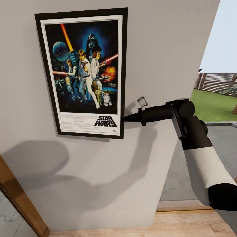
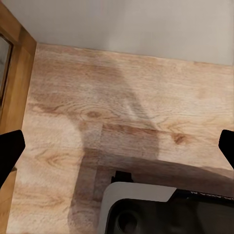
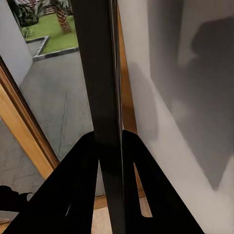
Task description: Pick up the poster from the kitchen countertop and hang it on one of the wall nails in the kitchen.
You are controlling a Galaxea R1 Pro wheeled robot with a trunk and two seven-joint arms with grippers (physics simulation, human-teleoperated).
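The right gripper (image 1: 126,118) is closed on the poster (image 1: 84,70), its black fingers pinching the frame's right edge near the lower right corner. In the right wrist view the two dark fingers (image 3: 78,180) sit tight on either side of the thin black frame edge (image 3: 100,97), which runs straight up between them. Behind the gripper the black wrist (image 1: 158,113) and the black-and-white forearm (image 1: 207,164) reach in from the right.

The poster is held just off the pale grey wall (image 1: 158,42), upright and tipped slightly, high on the wall's left part. Whether it rests on a nail cannot be told, since the frame hides the wall behind it. The arm's shadow (image 1: 98,177) falls across the wall below the poster.

Past the wall's right edge lies an opening onto grass (image 1: 214,105) and a wooden fence (image 1: 215,82).

In the left wrist view the left gripper (image 2: 117,146) is spread wide, its black fingertips (image 2: 9,148) at the two sides of the picture, above a wooden floor (image 2: 122,92) that meets the wall's foot. Part of the robot's base (image 2: 165,209) shows near it.
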